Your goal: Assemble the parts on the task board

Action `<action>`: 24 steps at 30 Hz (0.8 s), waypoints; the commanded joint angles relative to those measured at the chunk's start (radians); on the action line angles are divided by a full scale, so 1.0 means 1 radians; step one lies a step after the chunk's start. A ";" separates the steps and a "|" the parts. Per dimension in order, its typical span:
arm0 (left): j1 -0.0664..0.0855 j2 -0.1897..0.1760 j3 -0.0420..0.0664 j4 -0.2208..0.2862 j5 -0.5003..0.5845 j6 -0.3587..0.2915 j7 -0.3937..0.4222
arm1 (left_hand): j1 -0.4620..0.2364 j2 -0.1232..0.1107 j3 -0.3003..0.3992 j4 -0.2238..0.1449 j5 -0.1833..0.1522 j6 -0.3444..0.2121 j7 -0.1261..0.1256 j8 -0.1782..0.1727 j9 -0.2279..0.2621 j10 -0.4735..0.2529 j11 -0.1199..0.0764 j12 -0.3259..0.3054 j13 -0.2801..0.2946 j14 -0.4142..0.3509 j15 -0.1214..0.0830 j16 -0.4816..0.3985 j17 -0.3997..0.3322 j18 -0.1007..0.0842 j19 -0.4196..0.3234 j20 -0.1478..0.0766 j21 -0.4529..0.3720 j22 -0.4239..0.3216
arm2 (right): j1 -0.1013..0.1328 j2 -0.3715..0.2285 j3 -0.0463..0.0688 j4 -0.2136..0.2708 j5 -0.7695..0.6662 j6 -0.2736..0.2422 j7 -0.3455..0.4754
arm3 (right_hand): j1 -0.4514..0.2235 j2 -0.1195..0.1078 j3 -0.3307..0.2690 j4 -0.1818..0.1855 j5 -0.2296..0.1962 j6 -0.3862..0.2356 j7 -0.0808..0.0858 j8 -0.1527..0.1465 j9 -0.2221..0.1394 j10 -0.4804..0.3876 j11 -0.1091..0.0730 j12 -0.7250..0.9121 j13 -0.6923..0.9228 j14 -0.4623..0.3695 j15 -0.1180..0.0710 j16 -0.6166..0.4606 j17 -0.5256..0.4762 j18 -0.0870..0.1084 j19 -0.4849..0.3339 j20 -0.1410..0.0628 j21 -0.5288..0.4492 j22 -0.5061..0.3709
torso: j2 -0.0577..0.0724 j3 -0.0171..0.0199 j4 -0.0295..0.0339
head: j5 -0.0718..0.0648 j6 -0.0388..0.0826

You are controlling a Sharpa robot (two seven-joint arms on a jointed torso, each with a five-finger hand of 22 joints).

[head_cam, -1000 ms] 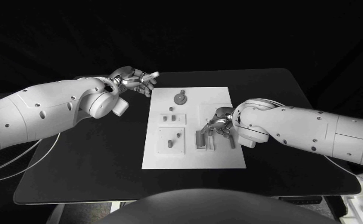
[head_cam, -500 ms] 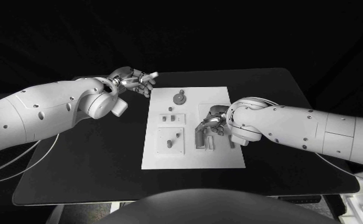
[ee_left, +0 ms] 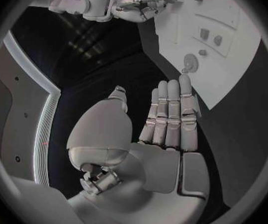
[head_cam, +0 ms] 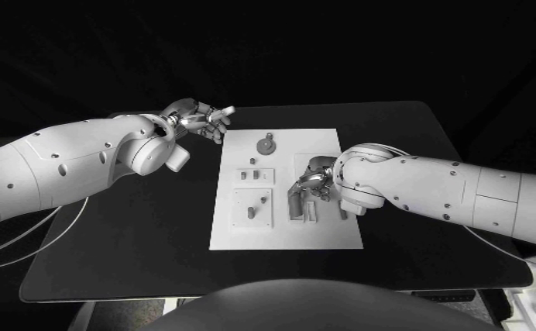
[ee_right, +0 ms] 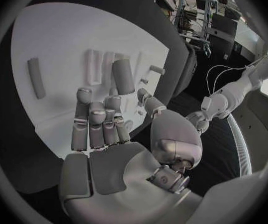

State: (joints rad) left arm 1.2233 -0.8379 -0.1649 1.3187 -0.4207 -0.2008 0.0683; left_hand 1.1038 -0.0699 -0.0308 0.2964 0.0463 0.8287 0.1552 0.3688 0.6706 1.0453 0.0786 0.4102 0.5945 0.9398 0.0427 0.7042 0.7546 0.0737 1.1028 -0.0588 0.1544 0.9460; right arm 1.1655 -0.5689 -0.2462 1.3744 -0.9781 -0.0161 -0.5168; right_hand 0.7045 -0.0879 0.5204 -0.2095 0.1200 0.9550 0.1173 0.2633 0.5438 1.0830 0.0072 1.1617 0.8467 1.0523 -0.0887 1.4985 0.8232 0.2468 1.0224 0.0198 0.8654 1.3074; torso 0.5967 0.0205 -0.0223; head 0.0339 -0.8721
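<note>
Looking at the task board (head_cam: 324,234) first: flat in the middle of the black table (head_cam: 123,230), with a round part (head_cam: 266,145) near the far edge, a few small pegs (head_cam: 253,207) on the left half, and a long cylinder part (head_cam: 293,207) lying on the right half.

Comparing with a second ago: right hand (head_cam: 311,186) slid inward over the board's right half, forearm swung in with it, then barely budged over the last half second. Now hovering right at the cylinder part (ee_right: 123,76), fingers curled in towards the thumb, nothing gripped. Reads like lining up for a pick, so probably early in the assembly, nothing seated by that hand yet. Just a guess though.

Left hand (head_cam: 201,122) parked the same as before, over the table just off the board's far left corner, palm flat (ee_left: 171,119), fingers straight and side by side, holding nothing.

Hard bits: can't say whether the right fingertips (ee_right: 115,103) actually touch the cylinder or sit just short of it. From the head camera, half of that area blocked by the right arm. No telling which slot goes with which part either, too small.
</note>
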 commanded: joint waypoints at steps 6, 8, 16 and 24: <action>0.001 0.002 0.001 0.001 -0.002 0.012 0.004 | -0.010 0.002 0.007 0.001 0.002 -0.008 0.001 0.006 -0.002 0.001 -0.005 -0.004 -0.001 -0.003 -0.003 0.004 -0.002 0.015 0.006 0.000 -0.006 -0.001 | -0.011 0.012 0.000 -0.017 -0.010 0.052 -0.012 | -0.004 0.007 -0.003 0.001 -0.001 0.000 0.001 0.001 0.001 -0.006 -0.001 0.001 0.001 -0.003 -0.005 -0.001 -0.001 0.015 -0.002 0.001 -0.006 0.007 | 0.000 0.0008 -0.0001 | 0.000 -0.001; 0.001 0.001 0.001 0.002 -0.002 0.012 0.004 | -0.010 0.002 0.007 0.001 0.002 -0.008 0.001 0.006 -0.002 0.001 -0.005 -0.004 -0.001 -0.003 -0.003 0.004 -0.002 0.015 0.006 0.000 -0.006 -0.001 | -0.012 0.014 0.000 -0.020 -0.013 0.044 -0.022 | -0.005 0.006 -0.004 0.000 -0.001 -0.001 0.001 0.001 0.001 -0.007 -0.001 0.001 0.001 -0.003 -0.005 -0.001 -0.001 0.015 -0.003 0.001 -0.006 0.007 | 0.000 0.0011 -0.0002 | 0.000 -0.001; 0.001 0.002 0.001 0.002 -0.002 0.013 0.003 | -0.011 0.002 0.008 0.001 0.002 -0.008 0.001 0.006 -0.002 0.001 -0.005 -0.004 -0.001 -0.003 -0.003 0.004 -0.002 0.015 0.006 0.000 -0.006 -0.001 | -0.013 0.021 0.000 -0.025 -0.011 0.050 -0.023 | -0.003 0.008 -0.004 -0.003 -0.002 -0.003 0.002 0.000 0.001 -0.009 0.000 0.001 0.001 -0.006 -0.003 -0.001 -0.001 0.015 -0.006 0.002 -0.007 0.008 | 0.000 0.0005 -0.0007 | 0.000 -0.001; 0.001 0.001 0.001 0.002 -0.002 0.015 0.000 | -0.013 0.003 0.008 0.001 0.002 -0.008 0.001 0.006 -0.002 0.001 -0.005 -0.004 -0.001 -0.003 -0.003 0.004 -0.002 0.015 0.006 0.000 -0.006 -0.001 | -0.013 0.025 0.000 -0.032 0.017 0.049 -0.025 | -0.013 0.083 -0.002 0.010 0.053 0.002 0.001 0.004 0.004 -0.007 -0.001 0.005 0.003 -0.006 -0.002 0.003 0.001 0.015 -0.006 0.004 -0.004 0.011 | 0.000 0.0001 -0.0002 | -0.002 -0.001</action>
State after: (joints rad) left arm 1.2233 -0.8380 -0.1650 1.3187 -0.4210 -0.1988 0.0647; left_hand 1.0998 -0.0658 -0.0281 0.2991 0.0463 0.8287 0.1552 0.3688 0.6701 1.0452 0.0785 0.4102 0.5945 0.9397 0.0427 0.7041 0.7538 0.0700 1.1027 -0.0587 0.1544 0.9460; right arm 1.1586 -0.5443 -0.2421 1.3457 -0.9734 0.0094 -0.5278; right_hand 0.6939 -0.0179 0.5176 -0.2059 0.1656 0.9561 0.1161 0.2661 0.5482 1.0830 0.0072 1.1617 0.8484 1.0505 -0.0904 1.4984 0.8233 0.2468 1.0220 0.0202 0.8596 1.3073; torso 0.5966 0.0208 -0.0228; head 0.0321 -0.8727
